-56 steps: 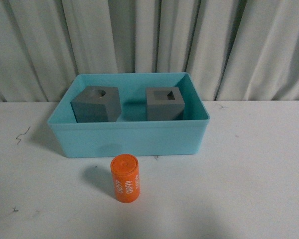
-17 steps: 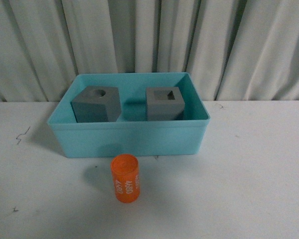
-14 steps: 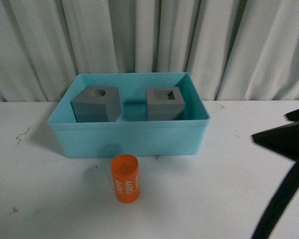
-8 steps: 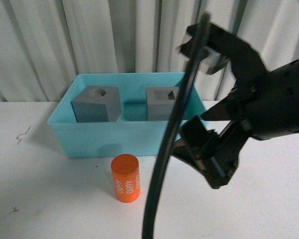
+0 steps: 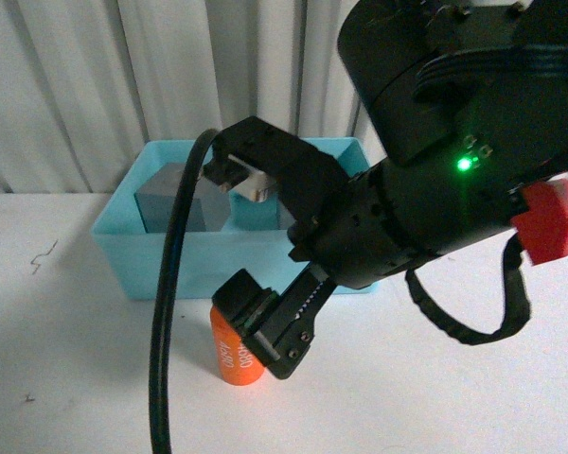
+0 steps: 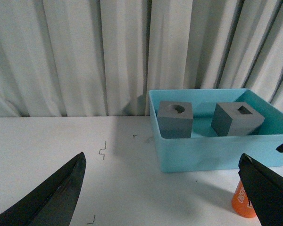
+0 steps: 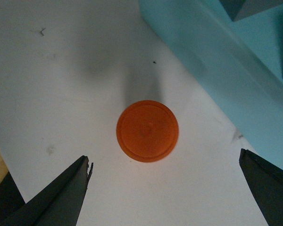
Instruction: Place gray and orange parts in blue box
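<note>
Since the round-holed cube [image 6: 175,120] and square-holed cube [image 6: 237,117] already sit in the box [image 6: 203,153], only the cylinder [image 7: 147,130] is left, I'd say; it stands upright on the table [image 7: 52,80] just outside the box; the right gripper [image 7: 164,157] hangs directly above it, spread wide, empty.

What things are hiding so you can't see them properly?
Front view: the right hand and its arm cover part of the round-hole cube, nearly all the square-hole cube, and part of the orange cylinder.
Left wrist view: a finger of the left hand covers most of the cylinder.
Right wrist view: only the cylinder's top shows, numerals hidden.
</note>
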You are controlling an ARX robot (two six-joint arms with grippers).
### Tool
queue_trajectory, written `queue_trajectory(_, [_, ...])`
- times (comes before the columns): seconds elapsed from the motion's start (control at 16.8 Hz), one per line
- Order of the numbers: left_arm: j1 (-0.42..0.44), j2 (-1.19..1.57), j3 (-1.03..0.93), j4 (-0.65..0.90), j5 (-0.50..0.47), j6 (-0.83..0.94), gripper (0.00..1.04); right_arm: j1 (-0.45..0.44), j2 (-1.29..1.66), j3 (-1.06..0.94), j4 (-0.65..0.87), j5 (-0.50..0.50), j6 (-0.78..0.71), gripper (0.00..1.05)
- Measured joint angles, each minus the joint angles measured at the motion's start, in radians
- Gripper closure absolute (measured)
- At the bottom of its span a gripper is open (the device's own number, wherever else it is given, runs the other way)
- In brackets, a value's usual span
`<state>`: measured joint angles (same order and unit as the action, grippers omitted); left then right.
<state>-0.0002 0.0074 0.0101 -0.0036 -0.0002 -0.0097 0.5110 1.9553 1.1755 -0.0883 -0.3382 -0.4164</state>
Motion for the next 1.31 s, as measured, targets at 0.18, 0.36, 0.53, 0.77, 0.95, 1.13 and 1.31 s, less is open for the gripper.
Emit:
queue_trajectory(0.18, [0.0,0.0,0.0,0.0,0.0,0.0,0.07,0.039,0.054,0.044,0.014,0.013,-0.007,0.06])
queue_trajectory(0.36, [0.0,0.0,0.0,0.0,0.0,0.0,0.07,0.052,0.13,0.099,0.014,0.055,-0.019,0.06])
queue_trajectory(0.53, [0.0,0.0,0.0,0.0,0.0,0.0,0.07,0.063,0.183,0.131,0.015,0.075,-0.008,0.06])
queue_trajectory(0.77, [0.0,0.0,0.0,0.0,0.0,0.0,0.07,0.098,0.216,0.145,0.013,0.089,0.011,0.06])
queue_trajectory(0.95, [0.0,0.0,0.0,0.0,0.0,0.0,0.07,0.104,0.217,0.145,0.014,0.104,0.027,0.13])
queue_trajectory(1.13, [0.0,0.0,0.0,0.0,0.0,0.0,0.07,0.103,0.217,0.145,0.0,0.132,0.03,0.44])
queue_trajectory(1.31, [0.0,0.0,0.0,0.0,0.0,0.0,0.07,0.092,0.201,0.133,-0.001,0.148,0.031,0.57])
